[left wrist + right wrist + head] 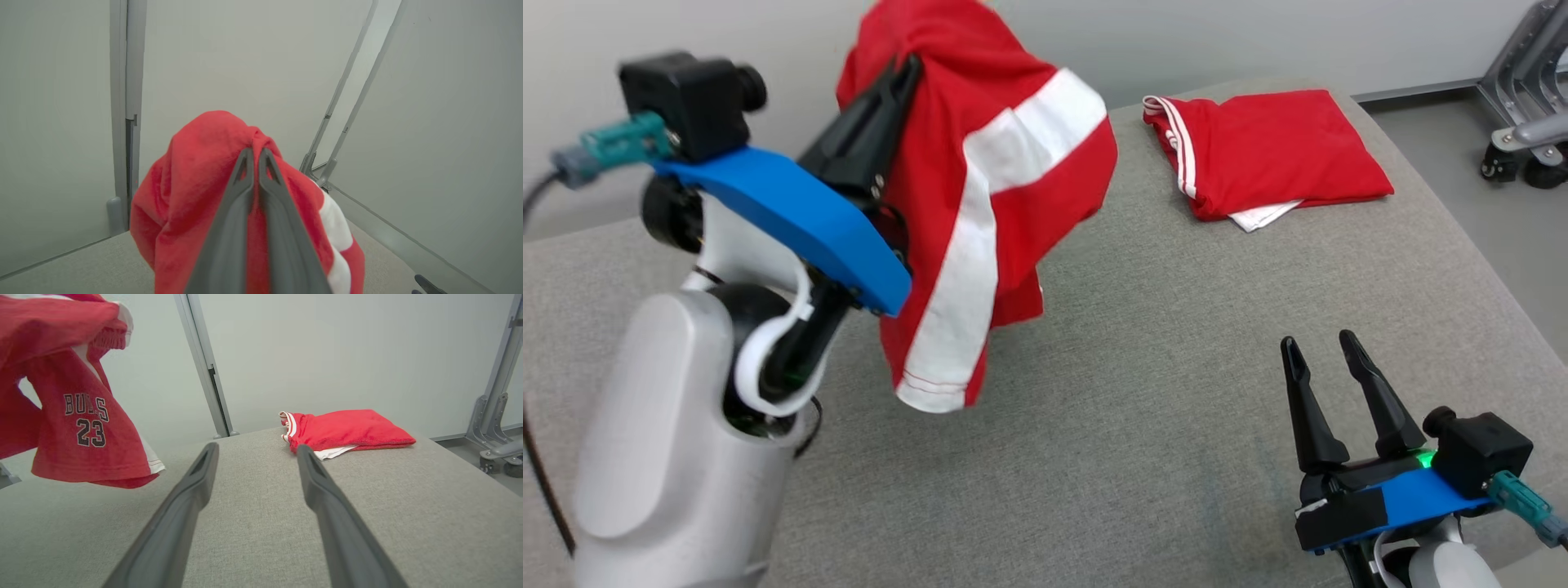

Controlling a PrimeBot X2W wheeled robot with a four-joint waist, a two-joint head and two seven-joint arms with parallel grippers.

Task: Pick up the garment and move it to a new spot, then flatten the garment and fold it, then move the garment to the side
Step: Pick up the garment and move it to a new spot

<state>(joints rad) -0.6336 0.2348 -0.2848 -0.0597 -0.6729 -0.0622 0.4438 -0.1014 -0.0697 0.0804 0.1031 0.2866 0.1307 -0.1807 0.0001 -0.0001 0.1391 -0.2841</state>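
A red garment [980, 188] with white stripes hangs in the air above the grey table, held up at the left. My left gripper [907, 69] is shut on its top, and the cloth drapes down around the fingers [261, 192]. In the right wrist view the same garment [81, 420] hangs at the left, clear of the table, showing black lettering and the number 23. My right gripper [1319, 347] stands open low at the right, fingers pointing away over bare table, nothing between them [255, 451].
A second red garment [1266, 151] lies folded at the far right of the grey padded table [1160, 392]. A grey metal frame on wheels [1523, 106] stands on the floor beyond the table's right edge. A pale wall runs behind.
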